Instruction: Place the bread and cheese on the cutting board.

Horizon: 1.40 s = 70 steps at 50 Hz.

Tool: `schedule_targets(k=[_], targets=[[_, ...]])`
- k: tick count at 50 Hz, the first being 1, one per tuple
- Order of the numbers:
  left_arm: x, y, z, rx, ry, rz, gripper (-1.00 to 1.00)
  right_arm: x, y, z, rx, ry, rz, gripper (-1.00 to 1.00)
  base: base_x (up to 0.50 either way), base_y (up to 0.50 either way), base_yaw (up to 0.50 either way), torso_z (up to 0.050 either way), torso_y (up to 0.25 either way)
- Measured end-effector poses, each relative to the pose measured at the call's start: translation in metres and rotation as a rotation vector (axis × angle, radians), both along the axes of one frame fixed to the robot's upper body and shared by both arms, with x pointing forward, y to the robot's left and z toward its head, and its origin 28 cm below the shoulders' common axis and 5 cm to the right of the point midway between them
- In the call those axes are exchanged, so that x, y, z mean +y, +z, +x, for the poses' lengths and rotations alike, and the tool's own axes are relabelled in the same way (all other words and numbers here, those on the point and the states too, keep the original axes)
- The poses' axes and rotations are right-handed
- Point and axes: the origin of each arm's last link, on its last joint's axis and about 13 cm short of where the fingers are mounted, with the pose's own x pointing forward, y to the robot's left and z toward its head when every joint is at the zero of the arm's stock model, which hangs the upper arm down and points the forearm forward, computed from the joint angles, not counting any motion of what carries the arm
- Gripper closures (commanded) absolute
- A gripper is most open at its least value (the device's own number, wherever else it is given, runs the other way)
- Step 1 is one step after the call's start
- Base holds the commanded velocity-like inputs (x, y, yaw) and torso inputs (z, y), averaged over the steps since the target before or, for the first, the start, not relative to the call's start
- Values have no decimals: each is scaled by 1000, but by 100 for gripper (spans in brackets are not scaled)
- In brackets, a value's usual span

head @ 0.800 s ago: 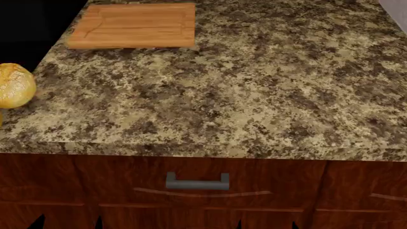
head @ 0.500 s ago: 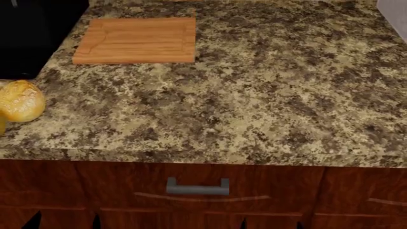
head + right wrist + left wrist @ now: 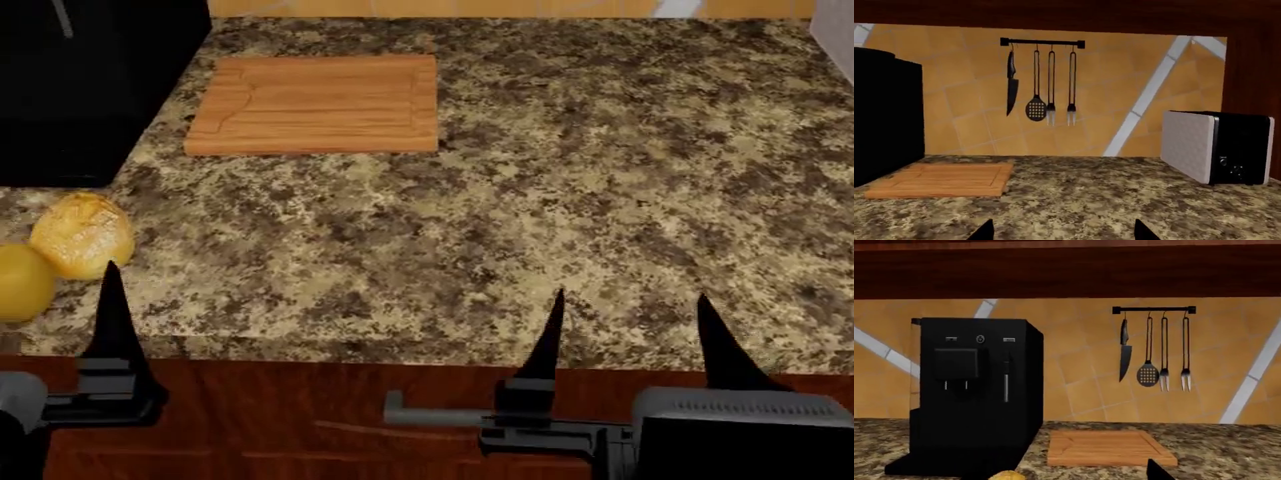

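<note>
Now your head view sits higher and farther back than half a second ago: both grippers have entered at its lower edge. Your right gripper point(image 3: 627, 325) stands with its two fingers spread apart, holding nothing; both fingers of your left gripper point(image 3: 111, 300) show, spread apart too. The bread point(image 3: 83, 233) rests near the granite countertop's point(image 3: 561, 180) left front, touching the cheese point(image 3: 23, 281) at the frame edge. The cutting board point(image 3: 316, 104) lies bare, well apart, beside the black coffee machine point(image 3: 974, 390).
</note>
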Motion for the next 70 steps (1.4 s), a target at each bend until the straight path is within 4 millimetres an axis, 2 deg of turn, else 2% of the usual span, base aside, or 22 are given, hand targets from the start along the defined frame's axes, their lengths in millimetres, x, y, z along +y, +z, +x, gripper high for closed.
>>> schedule_targets(k=[12, 36, 44, 64, 70], targets=[[8, 18, -7, -44, 38, -16, -100, 8, 12, -8, -23, 49, -32, -100, 181, 446, 0, 4, 0], [11, 26, -12, -62, 47, -28, -100, 12, 17, -15, -54, 139, -6, -100, 498, 0, 0, 0, 0], [12, 27, -12, -62, 47, -34, -100, 12, 18, -15, -45, 132, 14, -100, 19, 0, 0, 0, 0], [12, 30, -14, -61, 35, -54, -100, 13, 19, -16, -47, 138, 22, -100, 270, -77, 0, 0, 1], [13, 40, -23, -55, 32, -77, -100, 13, 20, -16, -48, 139, 29, -100, 0, 0, 0, 0, 0]])
